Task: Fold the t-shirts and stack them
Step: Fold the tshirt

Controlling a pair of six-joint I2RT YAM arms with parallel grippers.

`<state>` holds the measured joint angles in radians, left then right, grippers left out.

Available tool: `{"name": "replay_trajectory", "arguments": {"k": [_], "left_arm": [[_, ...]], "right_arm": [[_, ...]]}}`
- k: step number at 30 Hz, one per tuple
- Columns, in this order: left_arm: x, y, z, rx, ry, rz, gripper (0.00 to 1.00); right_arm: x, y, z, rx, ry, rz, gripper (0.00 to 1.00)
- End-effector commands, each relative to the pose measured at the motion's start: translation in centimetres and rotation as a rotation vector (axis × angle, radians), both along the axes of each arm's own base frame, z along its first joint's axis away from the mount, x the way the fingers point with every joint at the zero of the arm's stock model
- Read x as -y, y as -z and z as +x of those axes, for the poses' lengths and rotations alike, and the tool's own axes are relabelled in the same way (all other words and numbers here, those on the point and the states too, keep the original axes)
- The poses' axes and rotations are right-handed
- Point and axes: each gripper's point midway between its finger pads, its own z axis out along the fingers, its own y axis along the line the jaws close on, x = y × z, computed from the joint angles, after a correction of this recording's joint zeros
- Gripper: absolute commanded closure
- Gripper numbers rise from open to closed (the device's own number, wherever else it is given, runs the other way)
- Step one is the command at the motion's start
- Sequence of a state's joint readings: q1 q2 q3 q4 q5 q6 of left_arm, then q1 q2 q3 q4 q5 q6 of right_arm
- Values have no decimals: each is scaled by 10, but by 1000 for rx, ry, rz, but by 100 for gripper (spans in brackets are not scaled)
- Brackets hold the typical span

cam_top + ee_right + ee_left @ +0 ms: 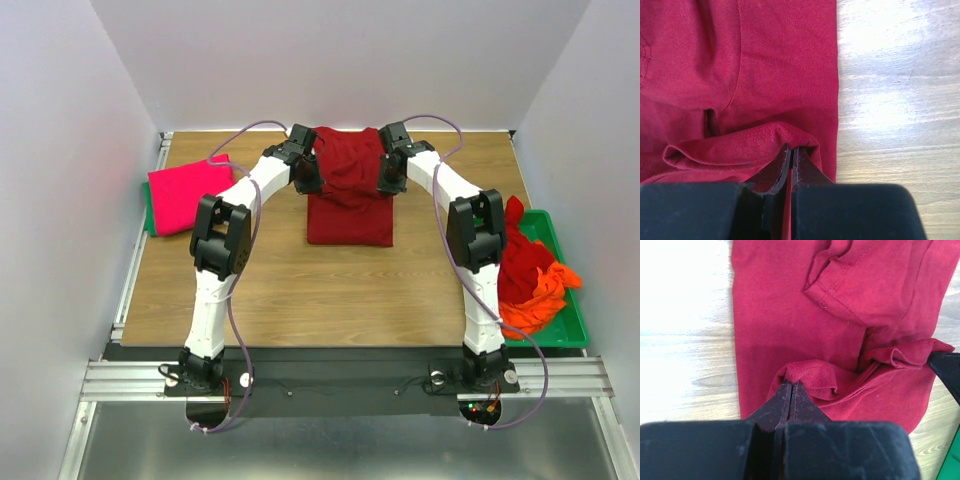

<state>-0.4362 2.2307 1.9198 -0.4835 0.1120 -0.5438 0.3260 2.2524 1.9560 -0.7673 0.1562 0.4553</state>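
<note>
In the top view both sets of fingertips are hidden under the wrists, and the far part of the dark red shirt (pixel 349 205) is bunched between the arms, so its far edge is hard to make out. Each wrist view cuts the shirt off at the frame edges.

The left gripper (pixel 791 385) has its fingers pressed together on a small raised fold of the shirt (pixel 790 315), with the cloth puckered up just over the tips. The right gripper (pixel 791 150) is clamped the same way on a hemmed fold near the shirt's (pixel 765 65) right side, and a thin line of red cloth shows between its fingers. In the top view, the left gripper (pixel 308 178) and right gripper (pixel 390 180) sit at the two sides of the bunched part.

The shirt lies in the middle of the table (pixel 330 290), toward its far edge. Its near half is a flat, narrow rectangle with straight sides, while the far half is lifted and wrinkled. A sleeve (pixel 840 285) with a stitched hem lies folded inward over the body.

A pink shirt (pixel 185 195), folded flat, rests at the table's left edge. A green tray (pixel 545 342) sits at the table's right edge, holding a loose pile (pixel 530 275) of red and orange shirts, partly hidden behind the right arm.
</note>
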Motion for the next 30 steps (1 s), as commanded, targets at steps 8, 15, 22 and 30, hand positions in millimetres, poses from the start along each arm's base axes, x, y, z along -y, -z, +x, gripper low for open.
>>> {"name": "replay_trajectory", "arguments": {"k": [8, 15, 22, 30], "left_arm": [[3, -31, 22, 65, -25, -46, 77], [-15, -113, 35, 256, -90, -33, 2], [-24, -93, -16, 188, -14, -22, 2], [-26, -33, -88, 82, 43, -78, 11]], "right_arm": [[4, -34, 25, 81, -7, 35, 77], [14, -115, 33, 234, -5, 82, 18], [20, -109, -25, 151, -59, 111, 22], [16, -68, -96, 63, -131, 200, 40]]}}
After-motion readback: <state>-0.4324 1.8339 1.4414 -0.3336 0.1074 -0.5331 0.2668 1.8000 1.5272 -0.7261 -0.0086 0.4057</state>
